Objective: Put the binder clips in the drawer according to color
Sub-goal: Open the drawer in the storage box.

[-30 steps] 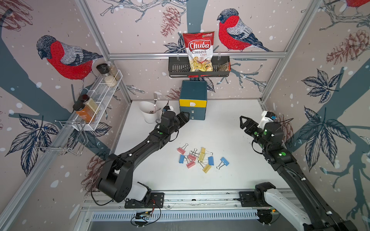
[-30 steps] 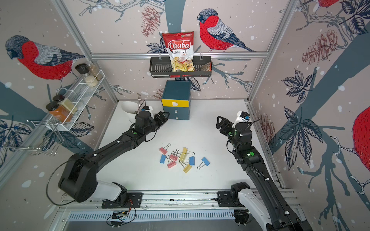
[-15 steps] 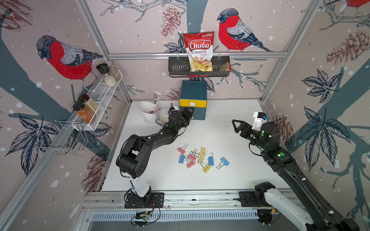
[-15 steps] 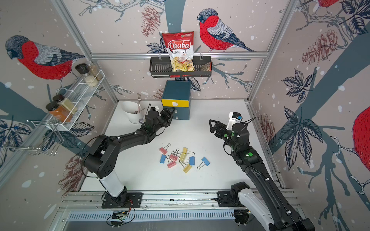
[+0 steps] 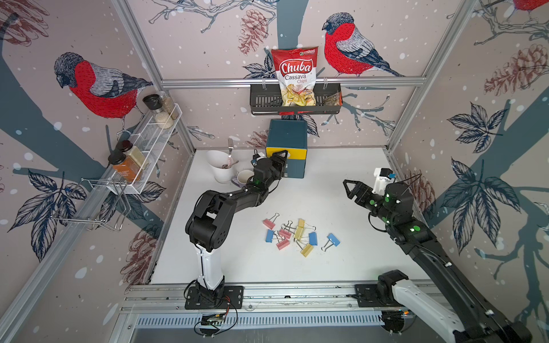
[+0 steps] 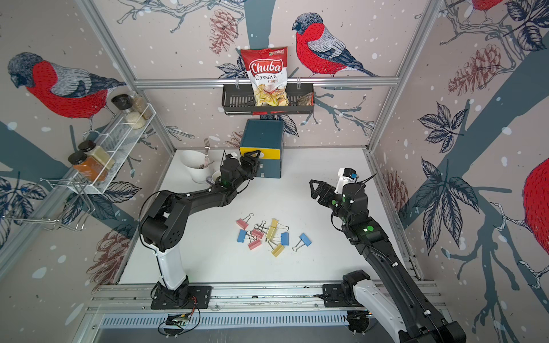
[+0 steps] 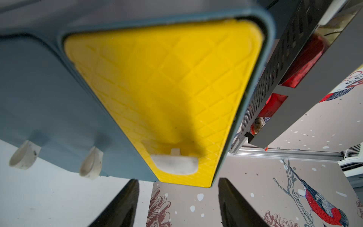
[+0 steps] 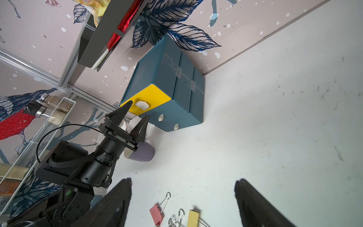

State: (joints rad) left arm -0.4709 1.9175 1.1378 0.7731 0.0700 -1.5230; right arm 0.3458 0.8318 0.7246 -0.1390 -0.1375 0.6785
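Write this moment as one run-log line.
left gripper: open, facing white pull of yellow top front | right gripper: open, empty, above table | binder clips: loose on table | drawer: shut

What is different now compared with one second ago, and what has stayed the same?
The left gripper moved closer to the yellow top drawer front, jaws open before its white pull, gripping nothing. The right gripper shifted inward, open. The binder clips and the drawer chest stayed put.
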